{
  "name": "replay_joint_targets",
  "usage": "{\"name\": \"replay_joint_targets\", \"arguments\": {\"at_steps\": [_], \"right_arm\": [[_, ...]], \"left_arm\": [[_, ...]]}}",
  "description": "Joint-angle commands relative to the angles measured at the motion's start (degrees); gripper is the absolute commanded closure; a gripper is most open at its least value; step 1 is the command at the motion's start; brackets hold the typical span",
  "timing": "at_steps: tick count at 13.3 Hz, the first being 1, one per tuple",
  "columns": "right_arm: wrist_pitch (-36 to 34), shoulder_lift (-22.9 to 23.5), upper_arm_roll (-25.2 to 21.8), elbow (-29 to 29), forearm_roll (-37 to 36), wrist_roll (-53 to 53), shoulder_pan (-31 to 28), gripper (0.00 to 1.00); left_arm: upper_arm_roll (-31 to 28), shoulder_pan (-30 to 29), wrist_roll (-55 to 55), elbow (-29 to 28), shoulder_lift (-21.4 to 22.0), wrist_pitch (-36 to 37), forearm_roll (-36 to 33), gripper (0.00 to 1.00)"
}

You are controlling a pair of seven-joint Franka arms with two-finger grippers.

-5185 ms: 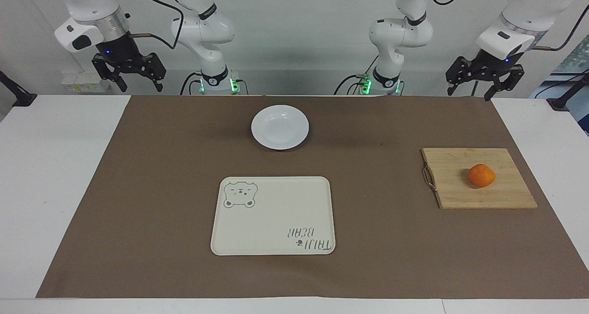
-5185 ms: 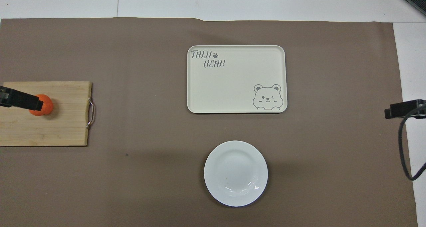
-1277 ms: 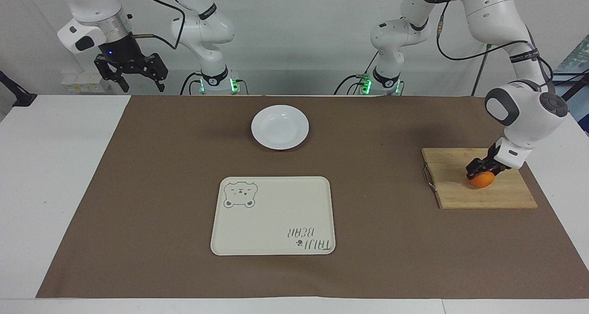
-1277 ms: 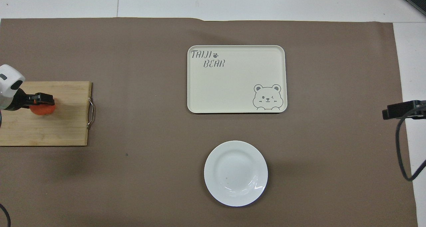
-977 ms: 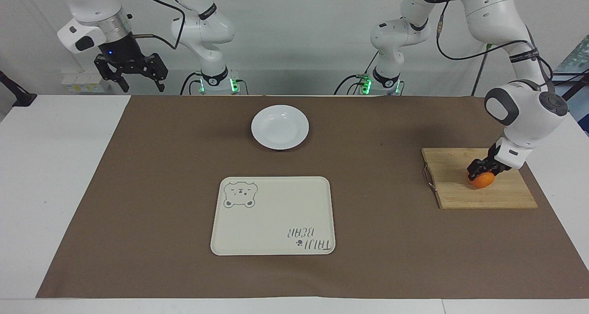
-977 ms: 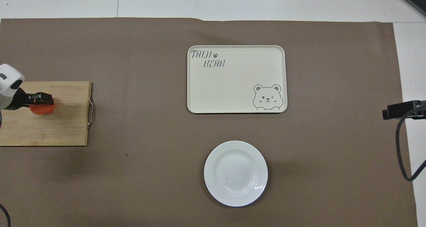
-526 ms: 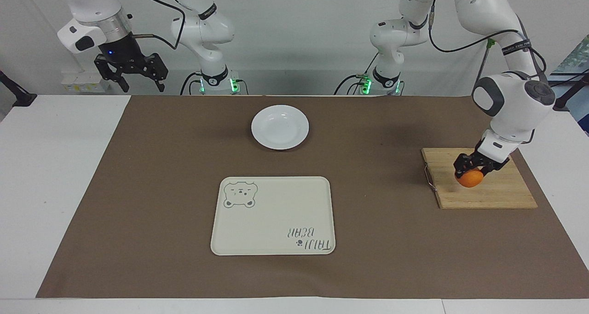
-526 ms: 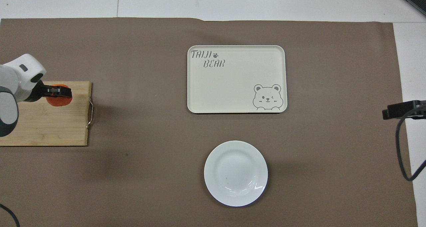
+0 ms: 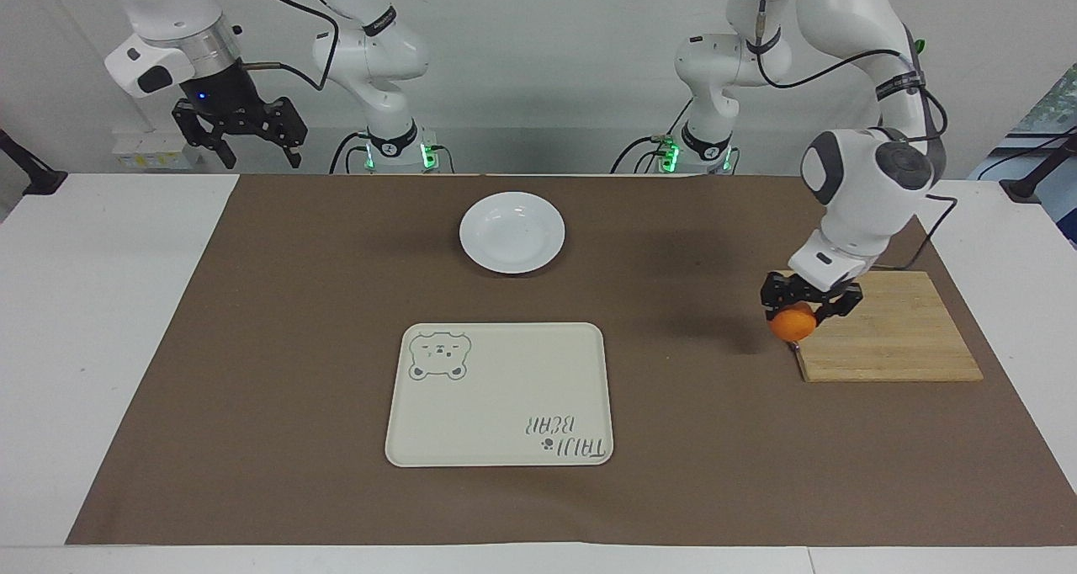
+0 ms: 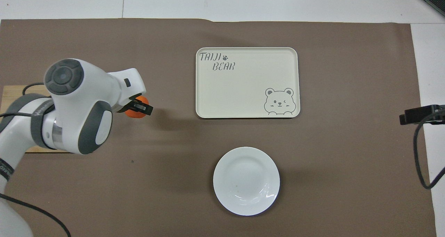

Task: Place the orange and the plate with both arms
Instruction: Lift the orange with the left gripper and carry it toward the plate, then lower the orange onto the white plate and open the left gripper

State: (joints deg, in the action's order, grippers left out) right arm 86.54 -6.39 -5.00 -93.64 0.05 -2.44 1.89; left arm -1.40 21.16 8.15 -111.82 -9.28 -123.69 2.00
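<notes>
My left gripper (image 9: 799,309) is shut on the orange (image 9: 792,325) and holds it in the air over the mat between the wooden board (image 9: 892,338) and the tray. In the overhead view the left gripper (image 10: 139,108) and the orange (image 10: 134,113) show over the brown mat beside the board. The white plate (image 9: 511,232) sits on the mat close to the robots, also in the overhead view (image 10: 246,180). My right gripper (image 9: 237,132) is open and waits high above the right arm's end of the table; its tip shows in the overhead view (image 10: 419,114).
The cream bear-print tray (image 9: 500,394) lies on the brown mat (image 9: 294,347), farther from the robots than the plate; it also shows in the overhead view (image 10: 247,82). The board has a metal handle on its tray-facing edge. White table surface borders the mat.
My left gripper came down onto the orange on the board, shut on it, lifted it and carried it toward the tray. The right arm barely moved.
</notes>
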Motion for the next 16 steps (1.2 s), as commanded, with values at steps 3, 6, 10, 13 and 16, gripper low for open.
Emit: {"name": "replay_joint_targets", "arguments": {"at_steps": [3,6,10,13,16], "right_arm": [[-0.4,-0.9,0.3,-0.5,-0.5,0.8,-0.2,0.0],[-0.4,-0.9,0.3,-0.5,-0.5,0.8,-0.2,0.0],[-0.4,-0.9,0.3,-0.5,-0.6,0.8,-0.2,0.0],[-0.4,-0.8,0.3,-0.5,-0.5,0.8,-0.2,0.0],[-0.4,-0.9,-0.1,-0.5,-0.6,0.8,-0.7,0.0]], "left_arm": [[-1.1,15.2,-12.2,-1.4,3.4,1.4,0.6,1.0],[-1.1,23.6,-19.6,-1.5,2.9,-0.1,0.6,1.0],[-1.1,30.9,-24.6,-2.4,0.8,-5.3,1.2,1.0],[-1.1,34.5,-25.9,-2.4,-0.9,-6.0,2.3,1.0],[-1.1,36.8,-25.7,-2.3,-4.6,-8.3,4.8,1.0]]}}
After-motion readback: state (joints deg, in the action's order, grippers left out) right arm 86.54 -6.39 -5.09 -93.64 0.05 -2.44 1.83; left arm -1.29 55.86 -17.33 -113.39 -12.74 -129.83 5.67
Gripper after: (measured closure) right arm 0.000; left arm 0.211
